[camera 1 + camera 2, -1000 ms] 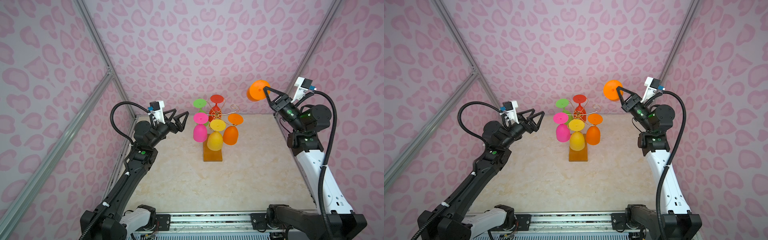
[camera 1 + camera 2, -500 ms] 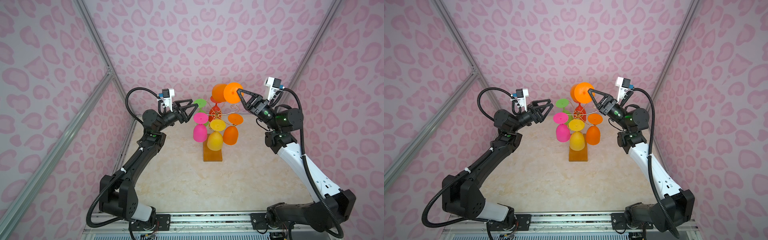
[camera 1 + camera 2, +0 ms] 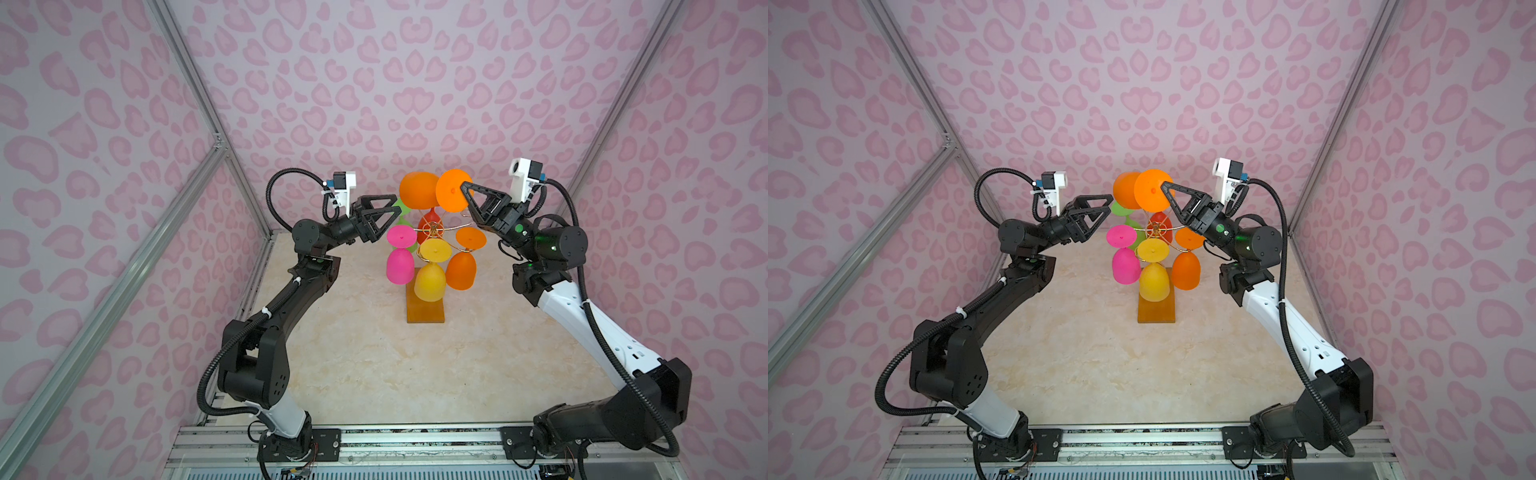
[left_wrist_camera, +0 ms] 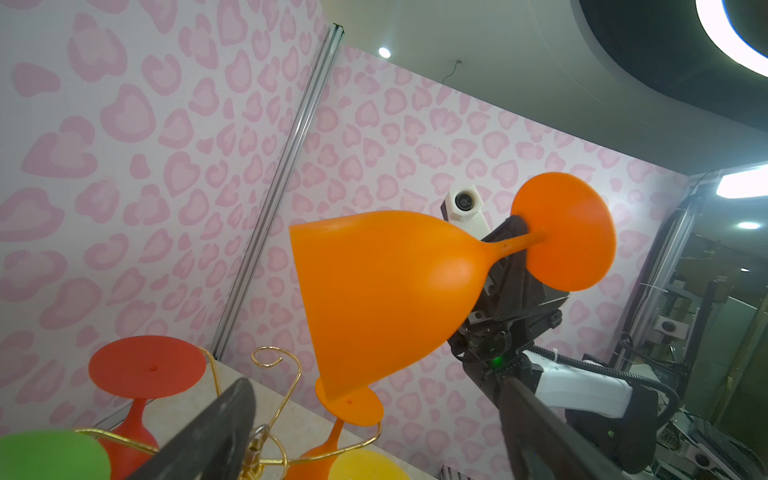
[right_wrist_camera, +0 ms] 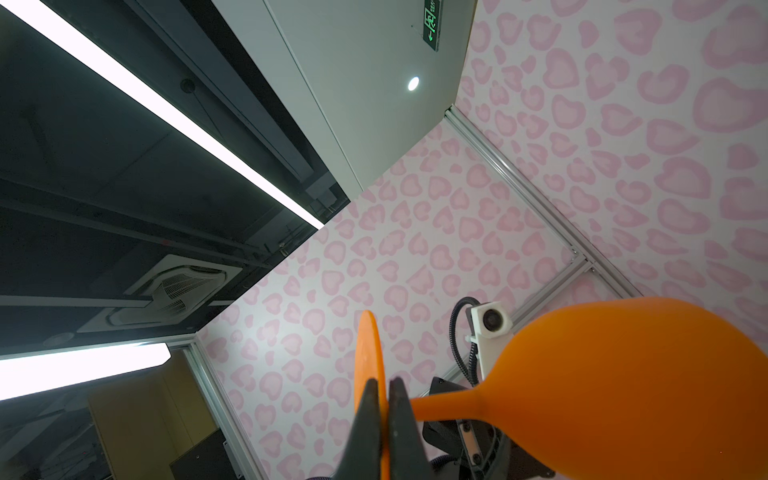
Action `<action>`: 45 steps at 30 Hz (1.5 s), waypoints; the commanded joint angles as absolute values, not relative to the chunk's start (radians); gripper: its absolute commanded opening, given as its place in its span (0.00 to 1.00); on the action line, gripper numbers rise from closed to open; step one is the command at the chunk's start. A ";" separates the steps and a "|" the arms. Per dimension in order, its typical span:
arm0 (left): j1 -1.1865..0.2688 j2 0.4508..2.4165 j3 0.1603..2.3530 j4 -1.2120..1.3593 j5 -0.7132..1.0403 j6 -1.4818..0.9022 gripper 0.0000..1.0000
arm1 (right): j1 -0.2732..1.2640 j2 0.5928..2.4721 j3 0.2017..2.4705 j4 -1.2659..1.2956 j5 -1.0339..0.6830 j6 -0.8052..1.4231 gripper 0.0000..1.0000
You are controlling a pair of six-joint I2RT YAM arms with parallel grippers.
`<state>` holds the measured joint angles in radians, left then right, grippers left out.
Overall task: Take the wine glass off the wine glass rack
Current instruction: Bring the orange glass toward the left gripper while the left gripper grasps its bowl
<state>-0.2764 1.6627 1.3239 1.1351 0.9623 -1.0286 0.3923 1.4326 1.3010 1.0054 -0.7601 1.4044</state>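
Carried in from the right wall over the past second, the orange wine glass (image 3: 417, 195) is now held sideways just above the wine glass rack (image 3: 424, 311), apparently free of its wire arms.
It is pinched by the foot alone between the pressed-together jaws of the right gripper (image 3: 464, 189), with the bowl turned toward the left gripper (image 3: 397, 206), whose fingers are spread wide just beside it. With so thin a disc held, the glass could be twisted out of the pinch and dropped onto the pink glass (image 3: 400, 266) and yellow glass (image 3: 430, 282) hung below. Should the spread fingers be closed off-centre on the rounded bowl, it could be squeezed away; by a low reach the green glass (image 3: 1121, 208) could be knocked.
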 commanded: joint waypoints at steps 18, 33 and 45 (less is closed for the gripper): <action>-0.288 1.704 1.382 1.439 1.008 -1.254 0.57 | 0.390 1.618 1.360 1.364 -0.743 1.722 0.00; -0.301 1.687 1.366 1.527 1.010 -1.326 0.16 | 0.328 1.708 1.389 1.512 -0.719 1.885 0.16; -0.316 1.646 1.351 1.560 1.031 -1.351 0.04 | 0.277 1.726 1.401 1.524 -0.753 1.895 0.37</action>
<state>-0.3141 1.6741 1.3540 1.5387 1.0218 -1.3537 0.2893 1.7260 1.3960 1.4765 -0.7376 1.8942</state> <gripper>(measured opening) 0.065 0.347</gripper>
